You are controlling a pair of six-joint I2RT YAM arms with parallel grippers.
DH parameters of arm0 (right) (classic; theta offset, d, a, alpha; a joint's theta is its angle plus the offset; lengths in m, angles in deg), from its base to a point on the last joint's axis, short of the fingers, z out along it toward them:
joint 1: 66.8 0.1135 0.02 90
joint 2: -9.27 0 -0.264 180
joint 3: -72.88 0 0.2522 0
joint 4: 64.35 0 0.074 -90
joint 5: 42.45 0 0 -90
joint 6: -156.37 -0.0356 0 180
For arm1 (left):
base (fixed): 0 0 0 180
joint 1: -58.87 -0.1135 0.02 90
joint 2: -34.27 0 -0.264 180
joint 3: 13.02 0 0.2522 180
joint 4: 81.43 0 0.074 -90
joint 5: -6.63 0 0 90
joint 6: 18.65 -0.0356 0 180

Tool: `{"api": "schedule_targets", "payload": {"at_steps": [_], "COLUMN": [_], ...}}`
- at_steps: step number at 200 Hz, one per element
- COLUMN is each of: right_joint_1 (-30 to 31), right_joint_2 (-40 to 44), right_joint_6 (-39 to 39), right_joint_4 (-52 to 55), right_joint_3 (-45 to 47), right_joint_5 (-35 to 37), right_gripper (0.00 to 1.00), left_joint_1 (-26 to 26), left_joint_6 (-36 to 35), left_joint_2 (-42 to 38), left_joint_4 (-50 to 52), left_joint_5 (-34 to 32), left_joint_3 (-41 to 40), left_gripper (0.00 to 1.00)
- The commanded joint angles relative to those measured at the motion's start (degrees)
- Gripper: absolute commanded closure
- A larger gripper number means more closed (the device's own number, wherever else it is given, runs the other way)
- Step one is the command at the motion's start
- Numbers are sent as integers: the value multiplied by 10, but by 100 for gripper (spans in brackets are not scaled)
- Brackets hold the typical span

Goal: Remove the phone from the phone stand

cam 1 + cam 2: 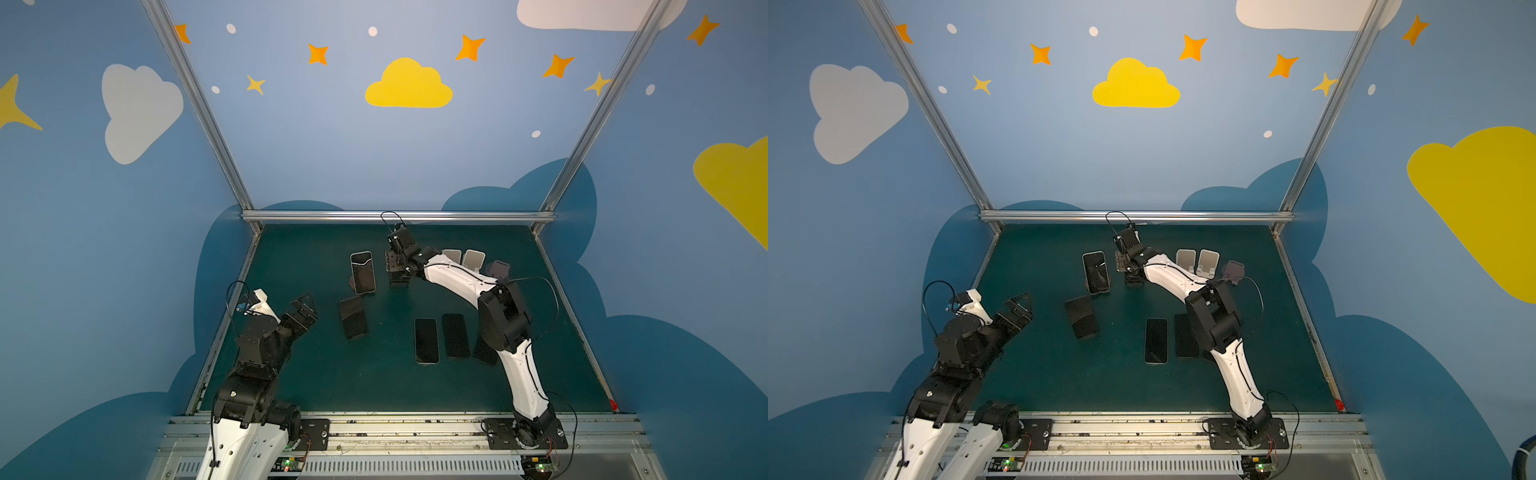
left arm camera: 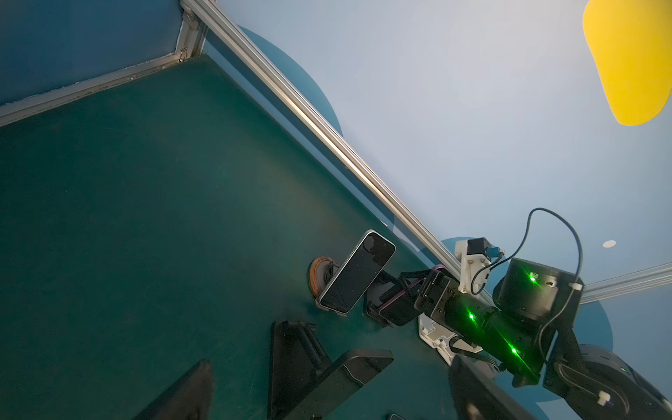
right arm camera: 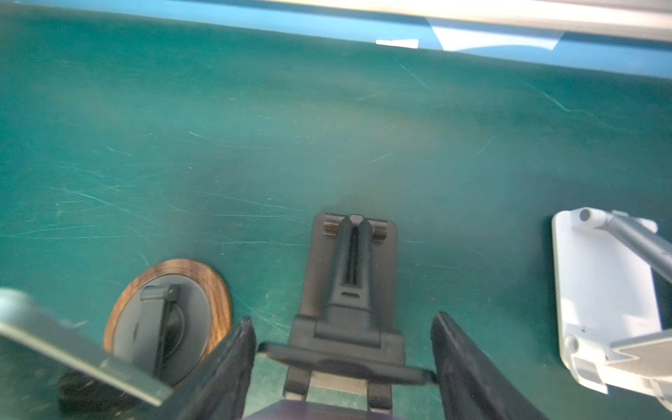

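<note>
Scuffed green desk (image 1: 374,382) sat inside blue cloud-painted walls (image 1: 374,158). Left jaws gaped; right jaws straddled the phone (image 2: 398,312), grip unclear.

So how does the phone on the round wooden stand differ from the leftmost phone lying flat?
The phone on the wooden stand leans back at a tilt, raised off the mat; the leftmost flat phone lies screen-up on the mat. The propped phone stands farther back; the flat phone lies nearer the front, beside another flat phone. Both have dark screens and pale edges.
</note>
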Motion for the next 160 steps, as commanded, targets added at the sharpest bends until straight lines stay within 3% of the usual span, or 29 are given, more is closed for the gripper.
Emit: {"api": "schedule_targets", "payload": {"at_steps": [1,160], "right_joint_1": [7,40], "right_joint_2": [41,120], "right_joint_6": [13,25], "right_joint_4": [-20,-27], "right_joint_3": [5,73], "right_joint_5": [13,40], "right_gripper": [28,28], "left_joint_1": [2,3], "left_joint_6": [-12,-10], "left_joint_2": [-5,-10], "left_joint_4": [6,10], "left_joint_5": [-12,-18], "left_joint_3": [4,4], "left_gripper": [0,0]}}
